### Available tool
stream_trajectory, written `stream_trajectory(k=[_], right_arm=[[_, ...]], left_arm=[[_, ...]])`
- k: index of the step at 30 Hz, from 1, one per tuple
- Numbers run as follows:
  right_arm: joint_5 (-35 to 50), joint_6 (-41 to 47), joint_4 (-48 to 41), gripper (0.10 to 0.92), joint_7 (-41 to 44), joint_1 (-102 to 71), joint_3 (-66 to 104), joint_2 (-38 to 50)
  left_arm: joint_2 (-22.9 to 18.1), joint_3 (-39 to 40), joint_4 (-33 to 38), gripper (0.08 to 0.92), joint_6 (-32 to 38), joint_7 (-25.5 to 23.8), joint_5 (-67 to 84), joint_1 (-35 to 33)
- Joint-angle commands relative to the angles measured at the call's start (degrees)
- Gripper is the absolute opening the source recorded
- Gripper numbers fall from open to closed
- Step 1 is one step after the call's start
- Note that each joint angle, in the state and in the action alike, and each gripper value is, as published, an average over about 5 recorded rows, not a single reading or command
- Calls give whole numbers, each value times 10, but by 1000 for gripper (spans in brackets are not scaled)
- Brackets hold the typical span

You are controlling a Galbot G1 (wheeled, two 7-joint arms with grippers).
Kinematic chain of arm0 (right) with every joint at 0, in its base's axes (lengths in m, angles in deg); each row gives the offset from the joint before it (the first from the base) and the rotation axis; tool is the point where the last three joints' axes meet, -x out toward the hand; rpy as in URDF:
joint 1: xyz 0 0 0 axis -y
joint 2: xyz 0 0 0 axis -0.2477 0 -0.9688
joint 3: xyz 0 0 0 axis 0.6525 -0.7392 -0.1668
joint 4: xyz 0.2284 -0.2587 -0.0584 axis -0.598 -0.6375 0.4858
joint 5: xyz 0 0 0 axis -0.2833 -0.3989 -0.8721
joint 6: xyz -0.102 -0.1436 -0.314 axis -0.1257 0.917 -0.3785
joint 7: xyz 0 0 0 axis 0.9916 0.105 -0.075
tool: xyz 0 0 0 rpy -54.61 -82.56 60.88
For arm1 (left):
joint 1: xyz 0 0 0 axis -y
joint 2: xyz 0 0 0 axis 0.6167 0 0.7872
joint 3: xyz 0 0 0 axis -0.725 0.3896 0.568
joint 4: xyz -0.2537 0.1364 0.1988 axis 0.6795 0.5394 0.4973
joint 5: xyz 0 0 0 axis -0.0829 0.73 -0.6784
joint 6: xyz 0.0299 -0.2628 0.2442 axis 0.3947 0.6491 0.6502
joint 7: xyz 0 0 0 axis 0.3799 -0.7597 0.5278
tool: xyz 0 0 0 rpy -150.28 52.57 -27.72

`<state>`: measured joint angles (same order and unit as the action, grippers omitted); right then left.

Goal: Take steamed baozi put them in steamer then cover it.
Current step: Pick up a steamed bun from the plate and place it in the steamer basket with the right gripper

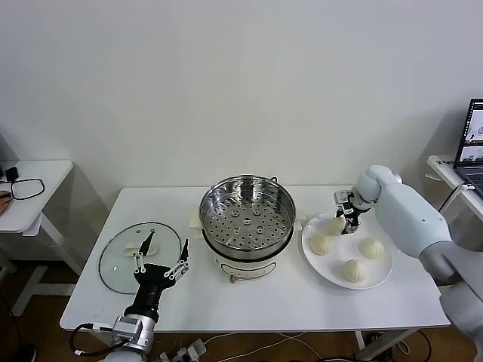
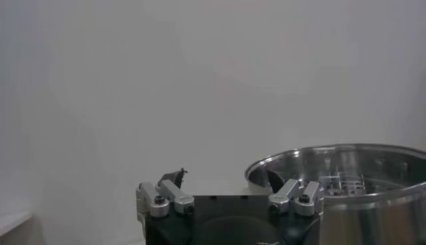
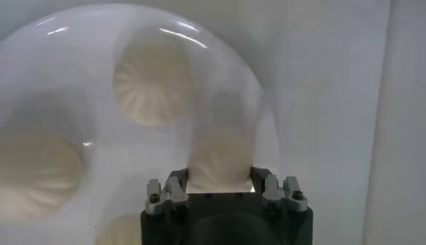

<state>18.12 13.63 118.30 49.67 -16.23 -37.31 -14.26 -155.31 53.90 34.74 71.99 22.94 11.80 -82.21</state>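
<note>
The steamer (image 1: 245,215), a shiny steel pot with a perforated tray, stands open and empty at the table's middle; its rim also shows in the left wrist view (image 2: 346,174). A white plate (image 1: 381,268) to its right holds the baozi. My right gripper (image 1: 349,220) is down at the plate's back left, shut on one baozi (image 1: 335,225). In the right wrist view my right gripper (image 3: 219,178) has its jaws pressed on both sides of that baozi (image 3: 219,156). Three other baozi (image 1: 321,243) (image 1: 371,247) (image 1: 355,271) lie loose on the plate. My left gripper (image 1: 160,260) is open and empty beside the lid.
The round glass lid (image 1: 128,260) lies flat on the table left of the steamer. A side table (image 1: 34,188) stands at far left and a laptop (image 1: 472,139) at far right. My left gripper (image 2: 229,193) faces the white wall.
</note>
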Motion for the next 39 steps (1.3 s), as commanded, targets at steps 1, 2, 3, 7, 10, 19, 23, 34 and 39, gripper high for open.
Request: stream_trajectory(k=[1,2,3,7,10,19,23,34,39], right_arm=[[151,-10,159,653,21,70,-101,113],[169,-16,182,653,26,91,-119,129],[183,-27,203,653,30,114,-136,143],[215,-103,259,654,54,209,-212,171],[228,-172,295,659,74,284,-265,169],[260,-280,349,694,87,441,-391,71],[245,-321,319,695,66,435,-403,7],[130,-425,160,693,2,315,-353,-158],[80,-454,85,695,-16,270,-332,-209]], left_arm=[[0,3,1,823,0,1,-2,0],[1,4,2,823,-1,2,-2,0],[1,5,2,823,-1,3,-2,0],[2,8,6,823,-3,4,-3,-1],[2,8,10,823,-4,4,-5,-2],[3,-1,17,823,-4,3,-3,-5],[3,-7,17,823,-4,2,-1,-6],[10,-30,12,823,-5,-3,12,-7],[12,-40,7,823,-6,-7,16,-5]])
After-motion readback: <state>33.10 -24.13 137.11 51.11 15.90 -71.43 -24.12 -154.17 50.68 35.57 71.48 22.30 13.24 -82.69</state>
